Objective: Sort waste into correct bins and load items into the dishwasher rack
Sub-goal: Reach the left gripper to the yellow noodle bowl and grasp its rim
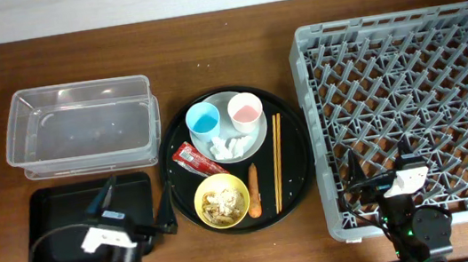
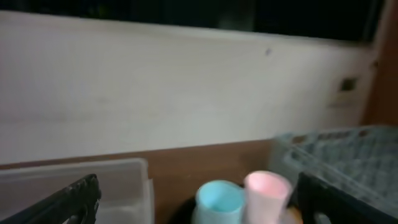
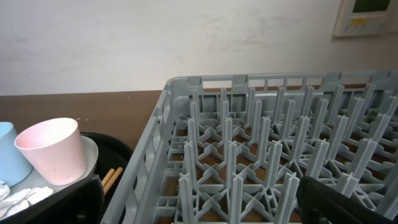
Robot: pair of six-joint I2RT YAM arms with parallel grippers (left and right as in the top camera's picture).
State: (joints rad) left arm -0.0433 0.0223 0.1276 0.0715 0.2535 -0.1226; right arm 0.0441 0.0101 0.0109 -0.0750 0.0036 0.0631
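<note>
On the round black tray sit a pale plate [image 1: 256,128] with a blue cup [image 1: 202,120], a pink-inside cup [image 1: 245,110] and white tissue [image 1: 229,147]. Next to them lie a red wrapper [image 1: 194,158], a yellow bowl [image 1: 222,199] of beige scraps, a carrot piece [image 1: 254,191] and two chopsticks [image 1: 278,161]. My left gripper [image 1: 136,206] is open and empty over the shallow black tray [image 1: 52,216], facing both cups [image 2: 219,202]. My right gripper [image 1: 382,166] is open and empty over the front left of the grey rack [image 1: 403,48], whose pegs [image 3: 249,143] fill its wrist view.
The clear tub [image 1: 81,123] stands behind the shallow black tray at the left. The round black tray [image 1: 298,177] lies between the bins and the rack. In the right wrist view the pink cup [image 3: 53,149] and chopstick ends [image 3: 111,178] show left of the rack wall.
</note>
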